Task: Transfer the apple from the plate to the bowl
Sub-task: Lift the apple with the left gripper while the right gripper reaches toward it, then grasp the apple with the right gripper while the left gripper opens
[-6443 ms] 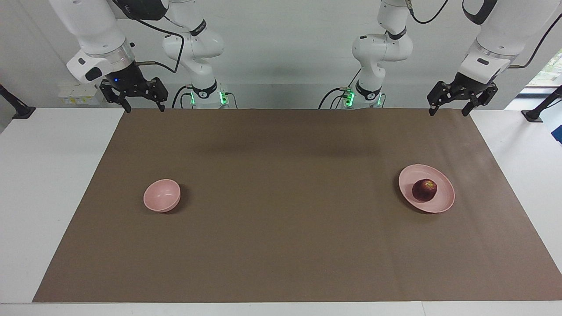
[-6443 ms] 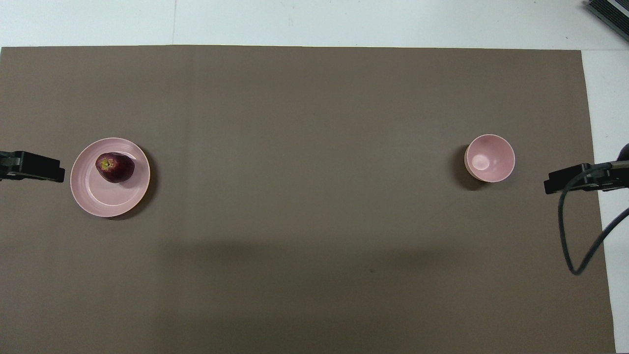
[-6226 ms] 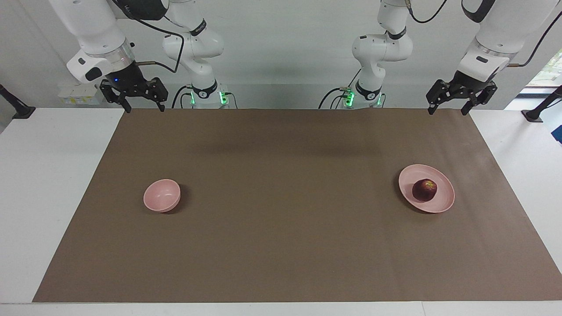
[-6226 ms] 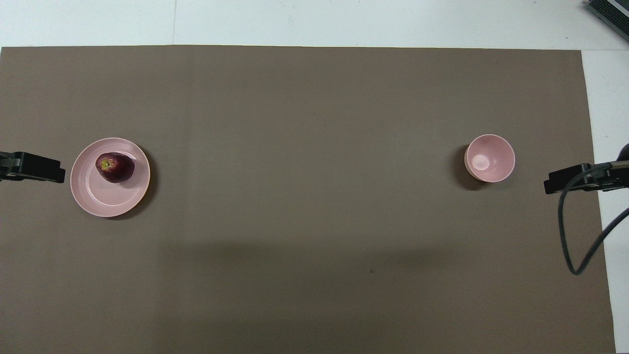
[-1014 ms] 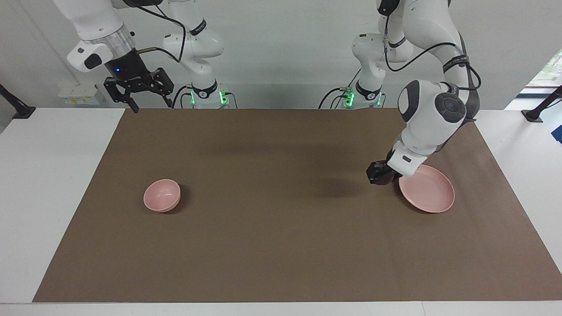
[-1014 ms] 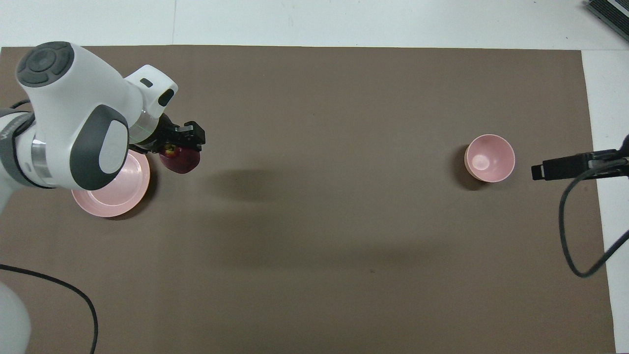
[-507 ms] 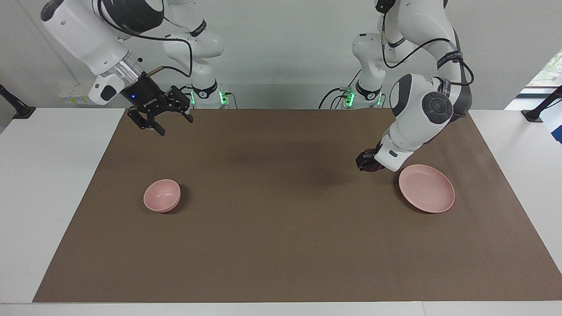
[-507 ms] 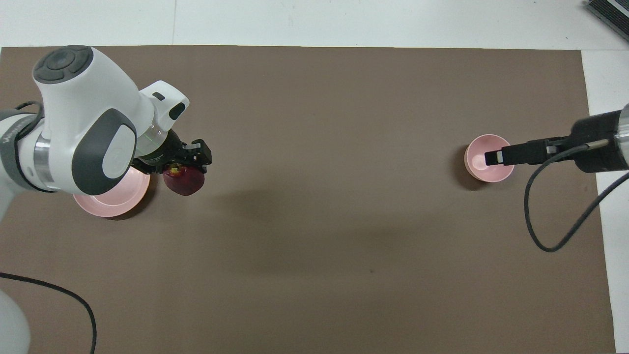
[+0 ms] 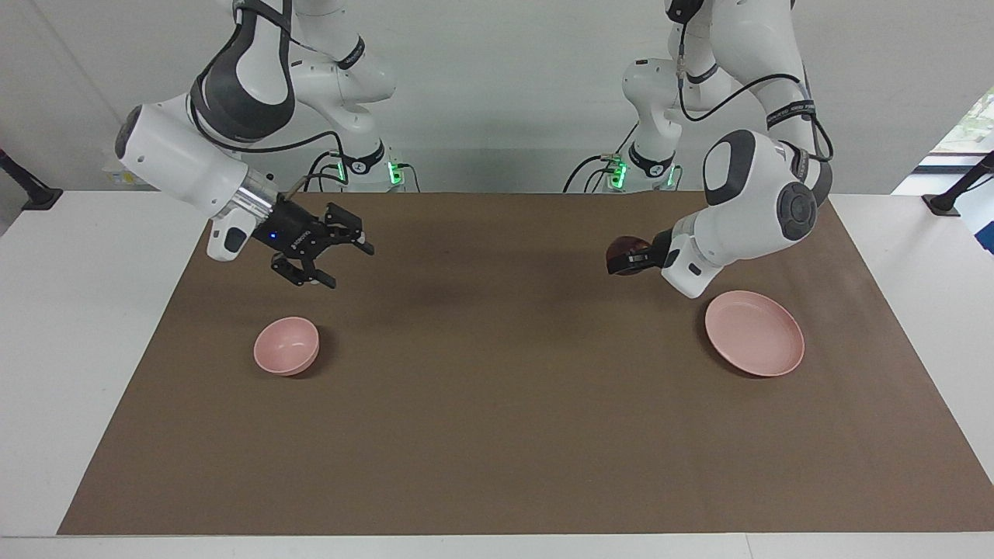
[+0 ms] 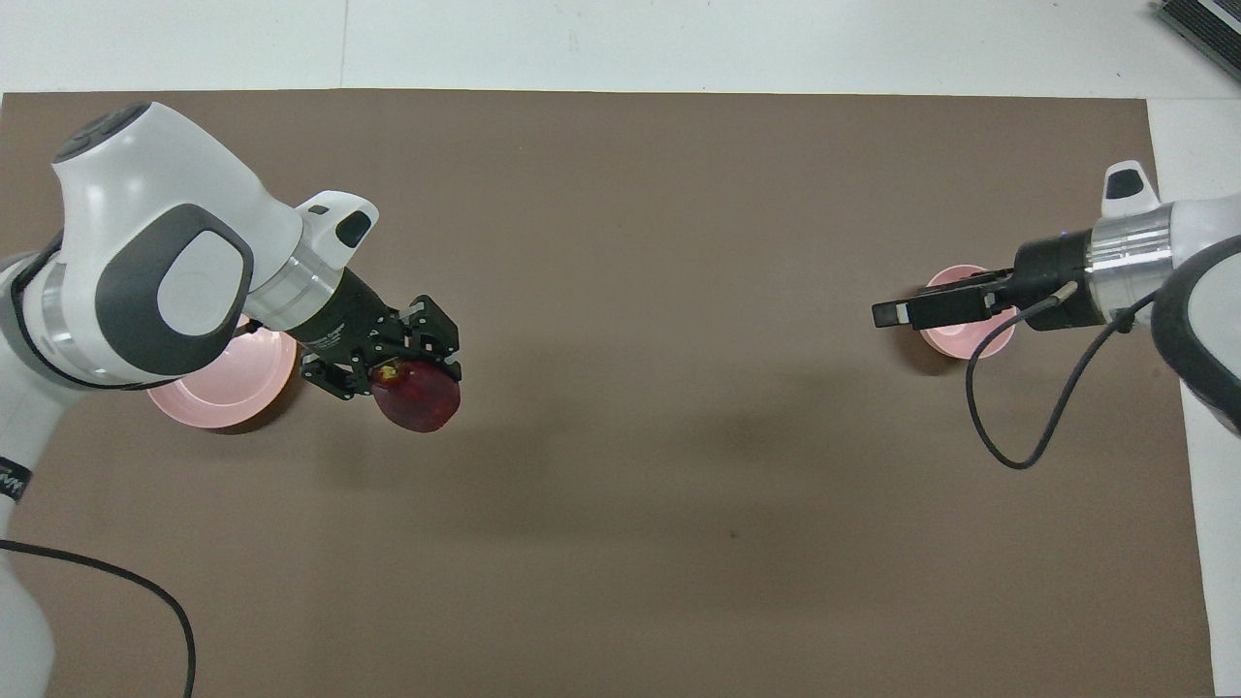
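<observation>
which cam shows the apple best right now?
Overhead view. The apple shows most of its dark red body and its yellowish top under the left tool, over the mat beside the plate. In the facing view only a dark sliver of it peeks out past the tool.

One camera sits high across the table, facing both arm bases and looking down on the whole brown mat (image 9: 497, 435). The other hangs above the robots' end, looking forward and steeply down, closer in. Both take in the mat, the plate (image 9: 755, 334) (image 10: 225, 383) and the bowl (image 9: 286, 345) (image 10: 960, 337), half a turn apart.
</observation>
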Controlling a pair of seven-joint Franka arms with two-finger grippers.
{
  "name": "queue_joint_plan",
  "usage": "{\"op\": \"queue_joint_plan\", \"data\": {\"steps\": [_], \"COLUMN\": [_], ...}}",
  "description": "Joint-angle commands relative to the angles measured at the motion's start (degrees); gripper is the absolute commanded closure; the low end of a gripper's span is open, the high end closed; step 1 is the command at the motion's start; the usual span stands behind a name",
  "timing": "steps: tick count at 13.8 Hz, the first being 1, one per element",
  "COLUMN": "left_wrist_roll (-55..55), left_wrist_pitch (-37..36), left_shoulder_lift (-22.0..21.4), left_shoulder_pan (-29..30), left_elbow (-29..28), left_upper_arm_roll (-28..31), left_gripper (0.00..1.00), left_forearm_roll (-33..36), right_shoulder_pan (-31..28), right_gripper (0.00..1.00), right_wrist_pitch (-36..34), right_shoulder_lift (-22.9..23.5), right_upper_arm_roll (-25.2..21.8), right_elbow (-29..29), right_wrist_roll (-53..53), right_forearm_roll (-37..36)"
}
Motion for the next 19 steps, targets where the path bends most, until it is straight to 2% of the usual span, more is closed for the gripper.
{"op": "queue_joint_plan", "data": {"steps": [1, 3, 5, 7, 8, 10, 12, 15, 19], "left_wrist_roll": [-8.11, -17.93, -24.81, -27.29, -27.30, -27.65, -27.74, -27.83, -27.83], "left_wrist_pitch": [-0.11, 0.59, 2.95, 6.82, 8.92, 13.93, 15.18, 17.56, 17.12], "left_shoulder_lift": [-0.55, -0.64, -0.81, -1.34, -1.52, -1.52, -1.69, -2.39, -2.75], "left_shoulder_pan": [-2.90, -5.02, -7.12, -8.89, -9.24, -10.03, -10.04, -10.04, -9.69], "left_elbow": [-1.66, -1.75, -2.36, -5.42, -7.62, -9.39, -11.49, -12.73, -12.91], "left_upper_arm_roll": [-0.12, -0.21, -0.29, -0.56, -1.08, -3.71, -4.95, -6.89, -7.24], "left_gripper": [1.00, 1.00, 1.00, 1.00, 1.00, 1.00, 1.00, 1.00, 1.00], "left_forearm_roll": [-8.35, -18.16, -24.43, -33.37, -38.64, -43.77, -53.59, -59.85, -61.81], "right_shoulder_pan": [3.56, 6.64, 8.93, 10.51, 10.96, 10.44, 8.34, 5.43, 5.25], "right_gripper": [0.00, 0.00, 0.00, 0.00, 0.00, 0.00, 0.00, 0.00, 0.00], "right_wrist_pitch": [3.15, 3.95, 5.26, 5.53, 5.36, 1.78, -2.70, -5.97, -5.98], "right_shoulder_lift": [-2.05, -3.11, -3.99, -5.39, -6.27, -7.33, -8.38, -9.61, -9.96], "right_upper_arm_roll": [0.27, 0.27, 0.36, 0.36, 0.36, 0.27, 0.27, 0.18, 0.10], "right_elbow": [-4.54, -7.87, -10.61, -14.64, -15.53, -17.29, -18.44, -20.28, -20.72], "right_wrist_roll": [-1.38, -0.14, 0.12, 0.47, 1.61, 4.07, 4.87, 4.69, 4.34], "right_forearm_roll": [6.42, 15.87, 22.66, 33.19, 35.85, 41.82, 43.96, 44.32, 43.70]}}
